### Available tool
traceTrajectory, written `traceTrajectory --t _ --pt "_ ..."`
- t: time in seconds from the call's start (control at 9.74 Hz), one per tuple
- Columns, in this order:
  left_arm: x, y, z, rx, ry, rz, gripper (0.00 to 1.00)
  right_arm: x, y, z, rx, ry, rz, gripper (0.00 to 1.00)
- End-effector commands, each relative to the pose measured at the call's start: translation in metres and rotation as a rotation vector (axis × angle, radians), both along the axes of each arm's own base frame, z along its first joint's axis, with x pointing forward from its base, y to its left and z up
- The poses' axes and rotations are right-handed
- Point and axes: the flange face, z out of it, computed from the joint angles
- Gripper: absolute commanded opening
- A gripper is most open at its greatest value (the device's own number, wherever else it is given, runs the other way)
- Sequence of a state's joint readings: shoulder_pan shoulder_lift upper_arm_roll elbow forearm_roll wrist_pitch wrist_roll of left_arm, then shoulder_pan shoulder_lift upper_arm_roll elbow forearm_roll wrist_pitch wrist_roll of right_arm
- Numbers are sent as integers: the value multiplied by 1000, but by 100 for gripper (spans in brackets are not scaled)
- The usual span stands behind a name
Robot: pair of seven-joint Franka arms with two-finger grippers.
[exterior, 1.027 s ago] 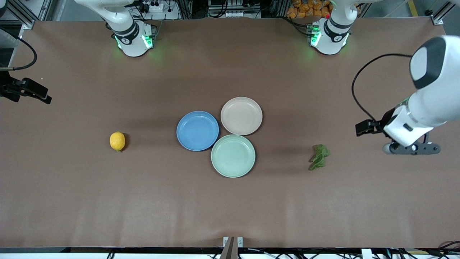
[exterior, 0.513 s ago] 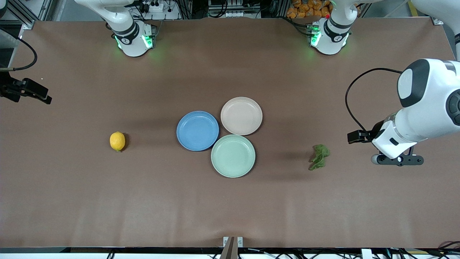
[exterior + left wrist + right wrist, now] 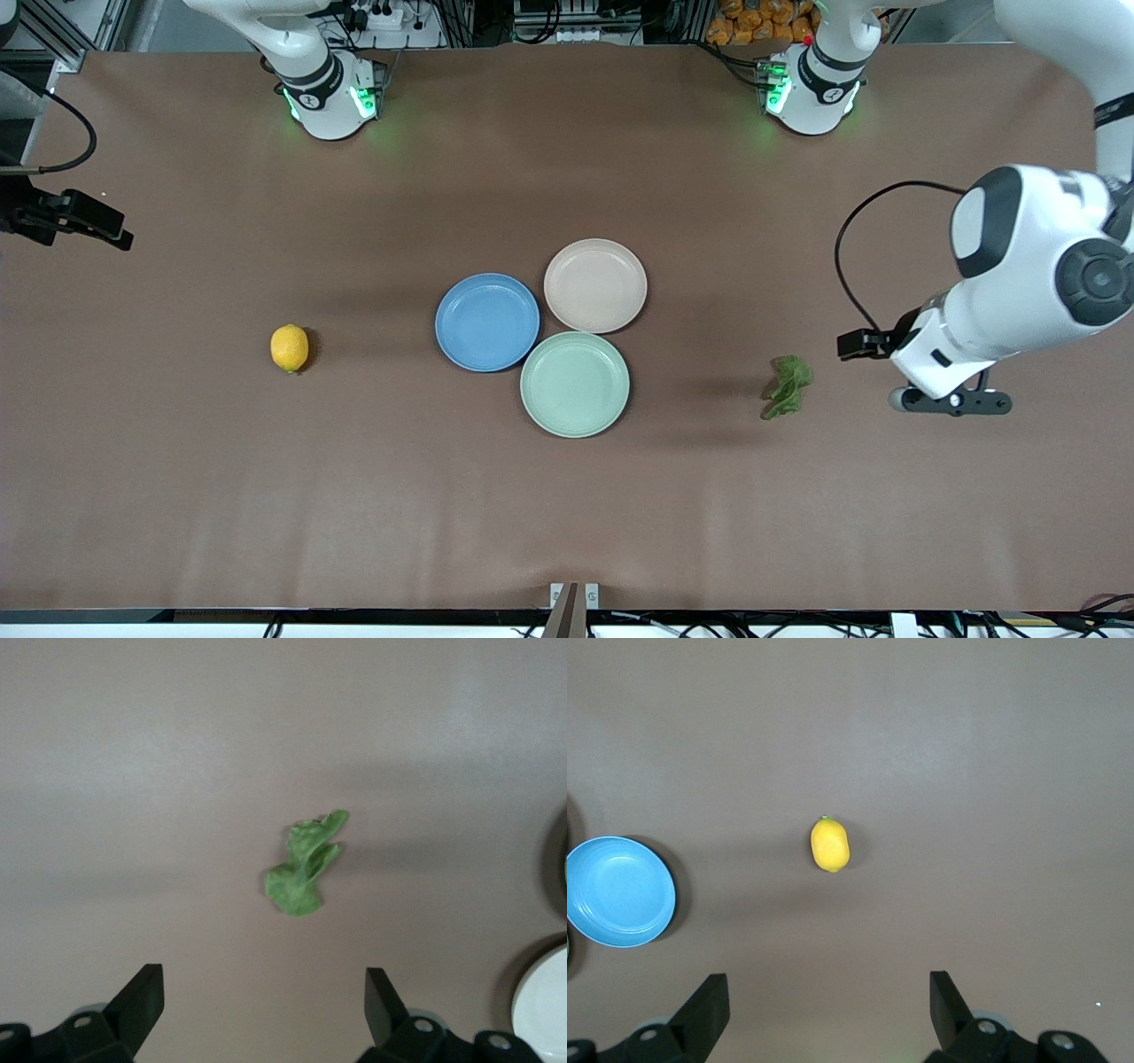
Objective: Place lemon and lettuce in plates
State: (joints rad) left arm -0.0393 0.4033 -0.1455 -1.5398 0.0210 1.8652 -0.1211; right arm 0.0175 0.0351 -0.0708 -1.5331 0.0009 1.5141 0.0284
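Note:
The yellow lemon (image 3: 290, 348) lies on the table toward the right arm's end, and it also shows in the right wrist view (image 3: 830, 844). The green ruffled lettuce (image 3: 787, 385) lies toward the left arm's end, and it also shows in the left wrist view (image 3: 306, 864). The blue plate (image 3: 487, 322) and the beige-pink plate (image 3: 595, 285) sit empty mid-table. My left gripper (image 3: 950, 401) (image 3: 264, 1010) is open and empty. It hangs over bare table beside the lettuce. My right gripper (image 3: 829, 1010) is open and empty, high over the table, with the lemon well ahead of it.
A pale mint-green plate (image 3: 575, 384) touches the two other plates and sits nearest the front camera. The blue plate also shows in the right wrist view (image 3: 620, 890). Part of the right hand (image 3: 75, 220) shows at the table's edge.
My left arm has swung in toward the lettuce, bringing its gripper closer beside it. The right hand has barely moved. The lemon, lettuce and plates have not moved.

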Motion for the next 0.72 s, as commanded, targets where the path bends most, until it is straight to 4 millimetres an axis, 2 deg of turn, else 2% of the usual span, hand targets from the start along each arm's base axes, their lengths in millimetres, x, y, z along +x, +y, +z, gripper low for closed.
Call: traceTrajectory --t 0.0,0.21,0.31,0.41,0.62 --pt "-4 -15 -16 -2 -11 -43 100 10 13 -24 0 47 7 100" --pt "-4 -23 -26 8 2 -61 100 17 19 -39 -2 72 16 100" --pt "-2 -25 -40 27 18 -76 100 22 19 -53 -2 94 17 100" --pt "-2 -37 -56 58 25 -111 100 28 19 -72 -2 123 19 100" --pt "4 -44 -89 72 21 -136 100 35 19 -92 -3 136 20 100"
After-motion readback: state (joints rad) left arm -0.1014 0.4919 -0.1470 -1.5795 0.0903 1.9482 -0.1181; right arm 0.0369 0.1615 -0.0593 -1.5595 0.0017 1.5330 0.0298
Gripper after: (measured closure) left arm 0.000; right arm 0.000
